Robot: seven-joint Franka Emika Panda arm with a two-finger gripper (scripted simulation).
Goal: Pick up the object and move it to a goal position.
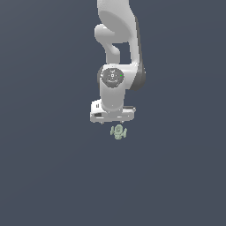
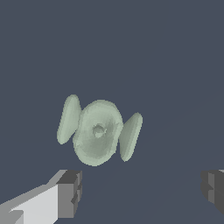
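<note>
The object (image 1: 118,131) is a tiny pale green lumpy item with a rounded centre and two side lobes. It lies on the dark grey floor just below the white gripper (image 1: 114,122) in the exterior view. In the wrist view the object (image 2: 99,131) fills the middle, with a lobe on each side. The gripper (image 2: 140,192) is open and empty. One dark fingertip (image 2: 70,192) and the other (image 2: 213,190) stand wide apart. The object lies outside the gap between them, apart from both.
A plain dark grey floor (image 1: 44,176) surrounds the object on all sides. The white arm (image 1: 115,44) rises straight above the gripper. No other objects show.
</note>
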